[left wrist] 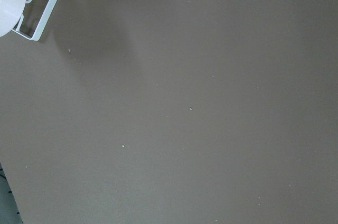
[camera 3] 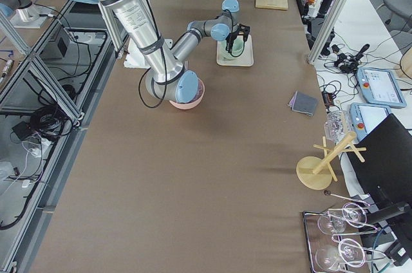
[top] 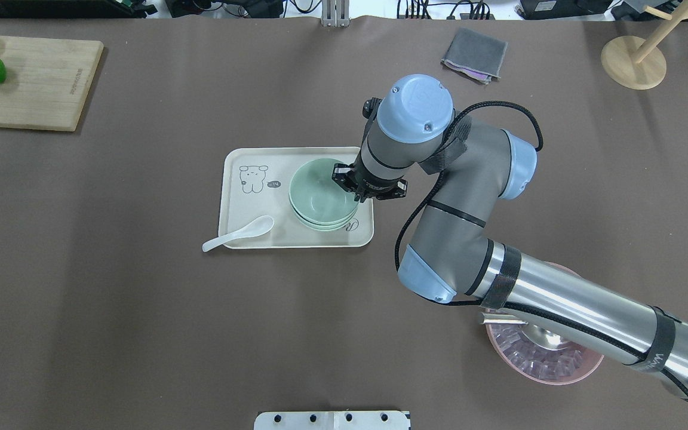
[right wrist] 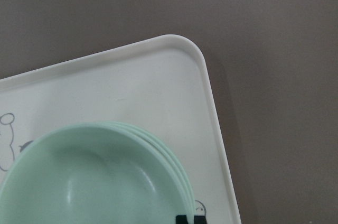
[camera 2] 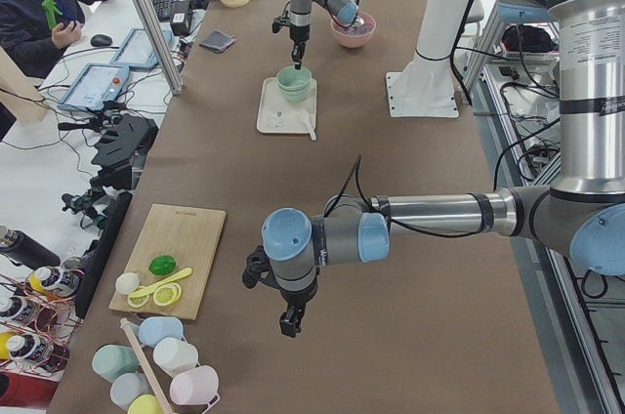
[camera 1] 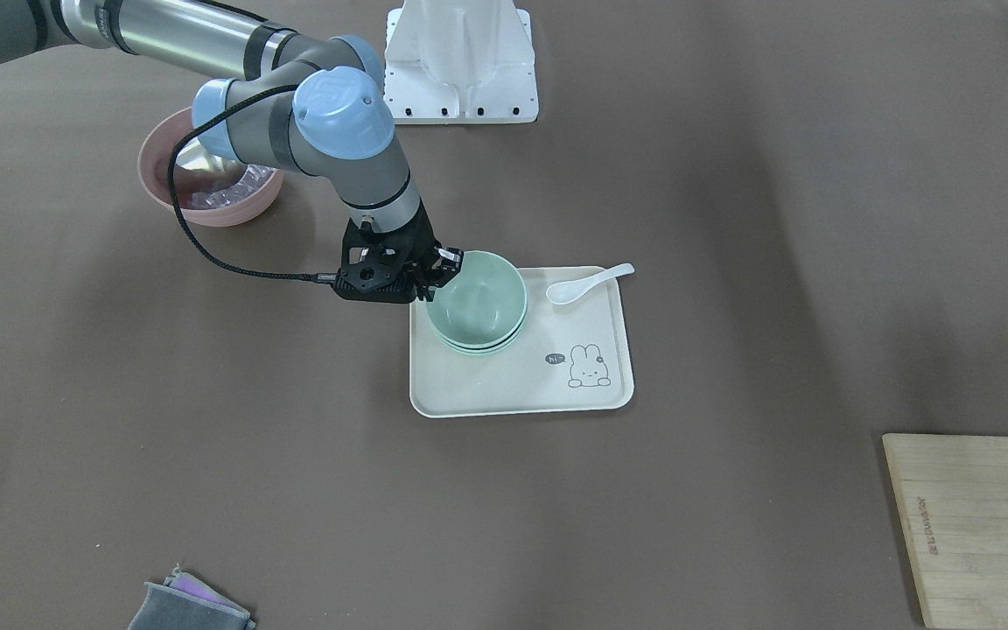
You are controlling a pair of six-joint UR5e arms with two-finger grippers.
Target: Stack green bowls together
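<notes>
The three green bowls point(camera 1: 478, 302) at the black gripper point(camera 1: 441, 269) are a pale, plain mint. The tray point(camera 1: 513, 389) under them is cream, with a small rabbit drawn in dark grey lines on the side away from the gripper. The spoon point(camera 1: 587, 283) past the bowls is white. Behind the gripper's arm, the big bowl point(camera 1: 206, 208) is dusty pink. The table point(camera 1: 775, 219) is flat brown.

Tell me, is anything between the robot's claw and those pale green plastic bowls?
Nothing visible. The right gripper is at the rim of the top pale mint-green round plastic bowl, which sits nested in the others on the cream rectangular tray. The white spoon lies off to one side.
</notes>
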